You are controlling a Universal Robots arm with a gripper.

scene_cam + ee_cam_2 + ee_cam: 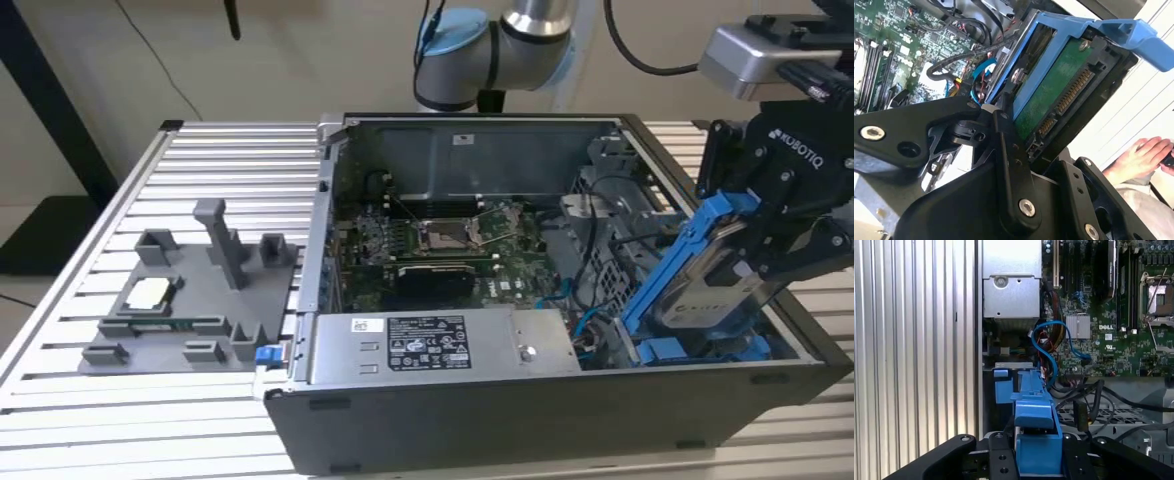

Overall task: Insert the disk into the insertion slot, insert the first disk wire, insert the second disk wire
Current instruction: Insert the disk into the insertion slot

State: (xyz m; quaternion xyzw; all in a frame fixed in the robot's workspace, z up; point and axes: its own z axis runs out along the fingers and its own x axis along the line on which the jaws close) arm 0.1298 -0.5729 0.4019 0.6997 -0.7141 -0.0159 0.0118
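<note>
Your jaws are clamped shut on the disk (705, 285). The gripper (754, 262) holds it inside the open computer case (534, 420), at the exterior view's right. The disk's long axis stands steeply, with its top leaning toward that right and its lower end down at the blue-railed slot (701, 350).

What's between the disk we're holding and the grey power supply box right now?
In the exterior view, loose cables, one of them blue, lie between the disk and the power supply box.
</note>
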